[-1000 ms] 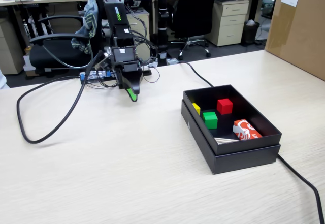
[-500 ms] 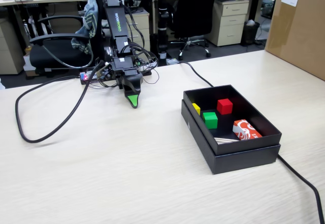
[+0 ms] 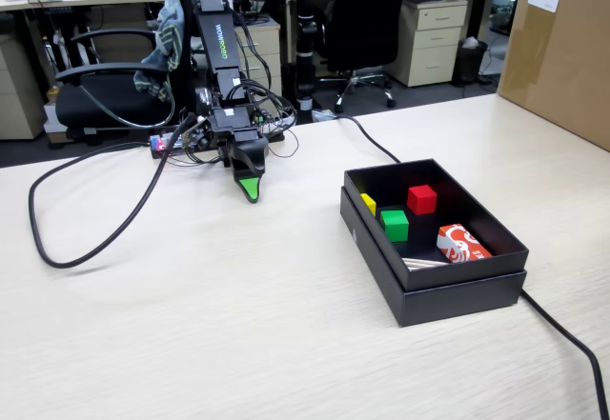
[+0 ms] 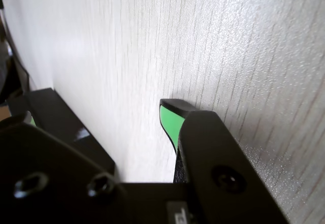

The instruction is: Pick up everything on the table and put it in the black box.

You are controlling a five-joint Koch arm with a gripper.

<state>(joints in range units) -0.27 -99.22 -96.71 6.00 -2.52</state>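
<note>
We see the green cube (image 3: 394, 224) already lying in the black box (image 3: 457, 291), beside a red cube (image 3: 421, 198) and a yellow cube (image 3: 369, 203). The table (image 3: 238, 325) looks cleared, so we judge the task done. The gripper (image 3: 249, 190) rests low by its base, empty; it is spread.

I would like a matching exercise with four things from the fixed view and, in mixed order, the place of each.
Things:
1. green cube
2. red cube
3. yellow cube
4. gripper

Places:
A. on the table, left of the black box
B. in the box, nearest its left wall
C. in the box, between the other two cubes
D. in the box, toward its far wall

Pairs: 1-C, 2-D, 3-B, 4-A
</note>
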